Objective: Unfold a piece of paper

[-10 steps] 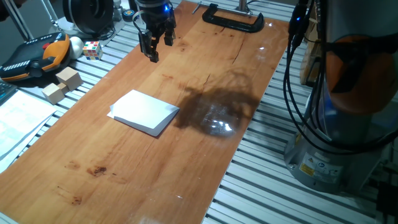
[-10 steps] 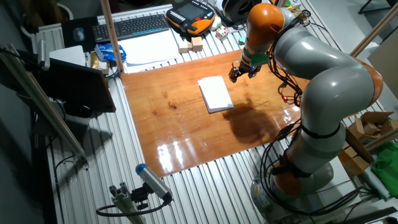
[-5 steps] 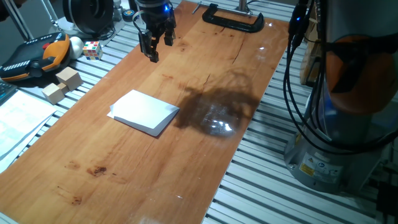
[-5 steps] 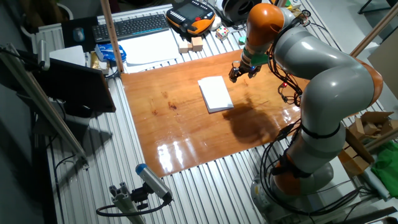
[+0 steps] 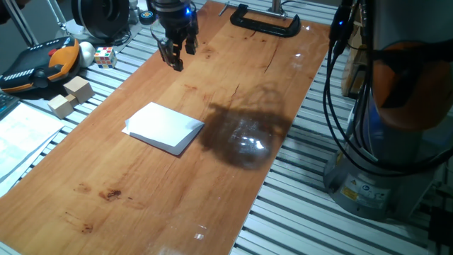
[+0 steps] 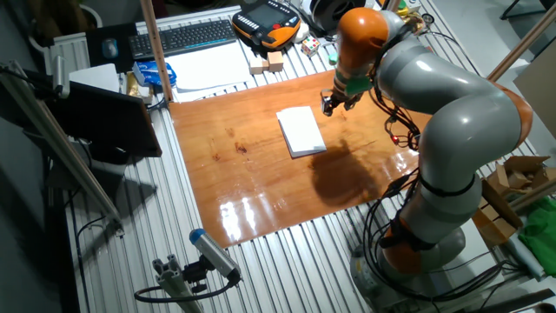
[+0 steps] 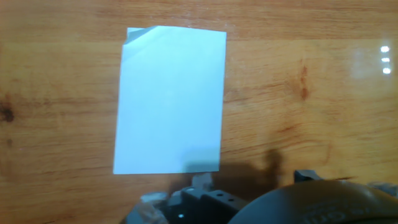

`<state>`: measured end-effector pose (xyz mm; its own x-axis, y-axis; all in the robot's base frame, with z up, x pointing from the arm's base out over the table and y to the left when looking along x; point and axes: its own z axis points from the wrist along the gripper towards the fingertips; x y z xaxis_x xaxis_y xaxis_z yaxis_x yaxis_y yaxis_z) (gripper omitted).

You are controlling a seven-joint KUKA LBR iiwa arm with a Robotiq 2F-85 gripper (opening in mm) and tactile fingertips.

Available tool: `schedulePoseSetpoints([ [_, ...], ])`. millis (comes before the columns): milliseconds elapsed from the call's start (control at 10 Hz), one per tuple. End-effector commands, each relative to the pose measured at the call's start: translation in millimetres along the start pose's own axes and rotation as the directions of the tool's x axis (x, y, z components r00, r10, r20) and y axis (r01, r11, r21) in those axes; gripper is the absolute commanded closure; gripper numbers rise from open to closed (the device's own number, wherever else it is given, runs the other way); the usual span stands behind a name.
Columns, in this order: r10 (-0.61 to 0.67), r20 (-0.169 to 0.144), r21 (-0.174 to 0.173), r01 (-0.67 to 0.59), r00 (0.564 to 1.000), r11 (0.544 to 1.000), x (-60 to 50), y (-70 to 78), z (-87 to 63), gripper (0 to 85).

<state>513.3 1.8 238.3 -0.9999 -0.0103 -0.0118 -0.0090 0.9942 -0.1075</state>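
The gripper (image 5: 175, 53) hangs above the far end of the wooden table (image 5: 233, 177), holding nothing; its 2 fingers are parted. The piece of paper (image 5: 163, 127) lies folded flat on the board, well apart from the gripper, 1 corner slightly lifted (image 7: 142, 35).

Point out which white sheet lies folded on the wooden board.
It is the piece of paper, plain white, folded double, alone in the middle of the wooden board. The printed sheets lie flat off the board, beside the wooden blocks.
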Motion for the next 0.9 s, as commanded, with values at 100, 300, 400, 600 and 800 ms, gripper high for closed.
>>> schedulePoseSetpoints([
  [100, 0.001, -0.001, -0.002, -0.001, 1.0, 1.0, -0.1, -0.9, 0.9, 83.0],
  [300, 0.01, 0.005, -0.002, -0.01, 1.0, 1.0, -1.4, 1.8, 3.7, 83.0],
  [400, 0.016, 0.005, -0.003, -0.016, 1.0, 1.0, -3.2, 3.1, 6.6, 83.0],
  [600, 0.032, 0.004, -0.01, -0.032, 0.999, 0.999, -10.5, 9.2, 17.0, 83.0],
  [800, 0.058, 0.013, -0.019, -0.058, 0.998, 0.998, -17.1, 18.5, 33.9, 83.0],
])
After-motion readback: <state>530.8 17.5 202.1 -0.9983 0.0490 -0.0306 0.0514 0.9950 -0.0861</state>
